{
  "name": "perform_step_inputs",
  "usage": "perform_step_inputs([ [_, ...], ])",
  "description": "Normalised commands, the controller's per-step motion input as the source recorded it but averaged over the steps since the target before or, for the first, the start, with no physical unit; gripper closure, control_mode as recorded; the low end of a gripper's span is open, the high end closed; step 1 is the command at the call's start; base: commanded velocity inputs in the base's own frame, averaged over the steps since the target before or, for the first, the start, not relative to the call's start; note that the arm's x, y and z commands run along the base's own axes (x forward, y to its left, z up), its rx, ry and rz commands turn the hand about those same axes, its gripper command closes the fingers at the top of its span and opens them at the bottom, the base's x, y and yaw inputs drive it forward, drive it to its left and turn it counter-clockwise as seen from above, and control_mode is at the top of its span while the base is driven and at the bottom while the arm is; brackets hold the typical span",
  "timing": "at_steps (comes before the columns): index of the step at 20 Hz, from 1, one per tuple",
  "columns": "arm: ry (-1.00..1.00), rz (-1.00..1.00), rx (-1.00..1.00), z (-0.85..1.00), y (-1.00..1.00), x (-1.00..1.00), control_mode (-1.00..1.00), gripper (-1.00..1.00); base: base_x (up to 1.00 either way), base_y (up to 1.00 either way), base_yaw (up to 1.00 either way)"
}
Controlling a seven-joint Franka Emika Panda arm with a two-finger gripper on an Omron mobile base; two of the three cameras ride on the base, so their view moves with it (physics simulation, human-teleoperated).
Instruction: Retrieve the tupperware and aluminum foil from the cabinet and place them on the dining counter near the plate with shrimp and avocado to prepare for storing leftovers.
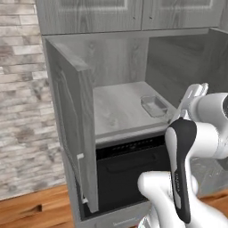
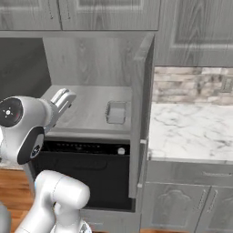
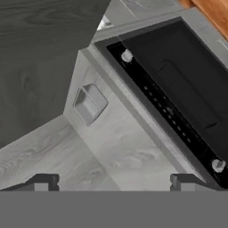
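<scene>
Translucent tupperware [image 3: 90, 103] blends faintly into the cabinet [image 1: 71, 102] shelf.

Brick wall [image 1: 20, 89], wood floor [image 1: 31, 209], blk oven [image 2: 86, 175]

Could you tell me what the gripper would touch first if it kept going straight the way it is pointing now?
Most likely the pale cabinet shelf. The open gripper looks down at bare shelf just ahead of its fingertips; the tupperware sits farther along and a little to one side. Depth is hard to judge.

No readable text anywhere; oven panel [image 1: 133, 144] markings too blurred to read.
</scene>
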Motion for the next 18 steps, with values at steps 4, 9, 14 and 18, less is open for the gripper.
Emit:
perform_step_inputs([
  [4, 0.0, 0.0, 0.0, 0.0, 0.0, 0.0, 1.0, -1.0, 0.62, 0.0, 0.0],
  [9, 0.0, 0.0, 0.0, 0.0, 0.0, 0.0, 1.0, -1.0, 0.5, 0.0, 0.0],
  [14, 0.0, 0.0, 0.0, 0.0, 0.0, 0.0, 1.0, -1.0, 0.42, 0.0, 0.0],
  [18, 0.0, 0.0, 0.0, 0.0, 0.0, 0.0, 1.0, -1.0, 0.26, 0.0, 0.0],
])
